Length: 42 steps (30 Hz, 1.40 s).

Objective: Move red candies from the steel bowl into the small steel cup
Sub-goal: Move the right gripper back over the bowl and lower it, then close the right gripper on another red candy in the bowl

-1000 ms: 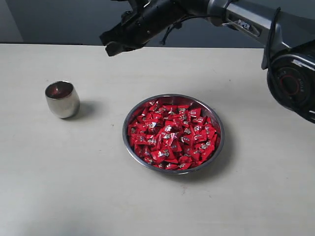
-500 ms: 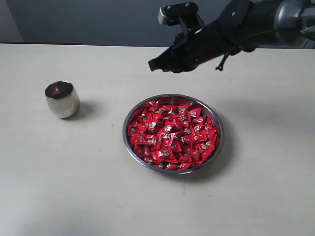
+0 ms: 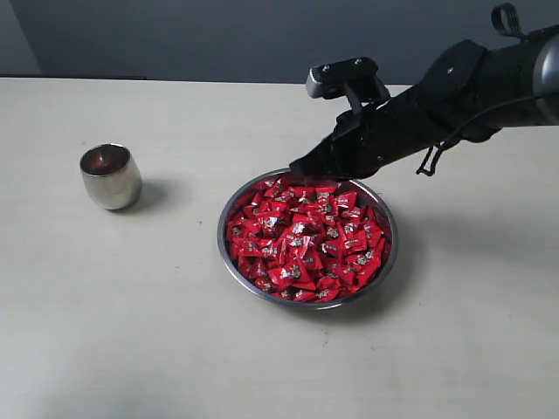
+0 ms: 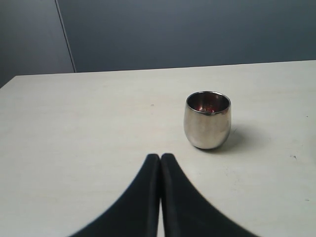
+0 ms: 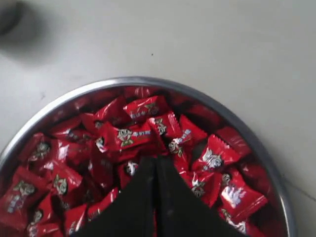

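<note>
The steel bowl (image 3: 233,205) sits mid-table, heaped with red candies (image 3: 306,244). My right gripper (image 3: 297,168) hangs shut just above the bowl's far rim, its tip low over the pile. In the right wrist view the shut gripper (image 5: 156,160) points down over the red candies (image 5: 138,136) inside the bowl (image 5: 247,131); nothing shows between its fingers. The small steel cup (image 3: 111,177) stands upright at the left, something red showing inside. In the left wrist view my left gripper (image 4: 160,157) is shut and empty, short of the cup (image 4: 207,120). The left arm is outside the exterior view.
A pale tabletop (image 3: 131,332) spreads under everything, ending at a dark blue-grey wall (image 3: 175,35) behind. The right arm (image 3: 472,87) reaches in from the upper right, over the table's back right part.
The right arm has swung from near the cup's side at the back, rightwards and down, until its shut gripper reached the bowl's far rim. The cup and bowl have not moved.
</note>
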{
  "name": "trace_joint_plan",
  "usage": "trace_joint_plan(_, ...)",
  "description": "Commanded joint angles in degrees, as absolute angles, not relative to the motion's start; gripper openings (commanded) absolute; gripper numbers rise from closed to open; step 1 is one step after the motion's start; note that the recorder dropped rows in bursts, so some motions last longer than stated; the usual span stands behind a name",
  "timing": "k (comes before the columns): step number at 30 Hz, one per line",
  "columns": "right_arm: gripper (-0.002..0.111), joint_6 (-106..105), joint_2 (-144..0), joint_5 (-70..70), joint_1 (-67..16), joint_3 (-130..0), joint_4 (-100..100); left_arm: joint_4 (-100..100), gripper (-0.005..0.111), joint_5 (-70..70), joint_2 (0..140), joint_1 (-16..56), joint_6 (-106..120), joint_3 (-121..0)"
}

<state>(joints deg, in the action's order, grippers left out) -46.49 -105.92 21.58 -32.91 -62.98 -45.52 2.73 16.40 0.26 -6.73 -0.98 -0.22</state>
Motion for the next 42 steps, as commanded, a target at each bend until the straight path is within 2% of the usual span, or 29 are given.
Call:
trace_joint_plan(1,-0.001,-50.8,-105.2,21.6,-35.8,-62.3,-47.5,2.6,0.000,16.3,0.0,-6.8,-1.1,0.0)
trace_joint_plan(8,-0.001,-51.0,-105.3,21.6,-38.7,-62.6,-47.0,2.6,0.000,16.3,0.0,-6.8,-1.1,0.0)
trace_joint_plan(26,-0.001,-48.2,-108.1,26.1,-38.4,-68.9,-43.7,2.6,0.000,16.3,0.0,-6.8,-1.1,0.0)
trace_joint_plan(42,-0.001,-46.3,-110.0,28.5,-38.3,-69.0,-34.8,2.6,0.000,16.3,0.0,-6.8,-1.1,0.0)
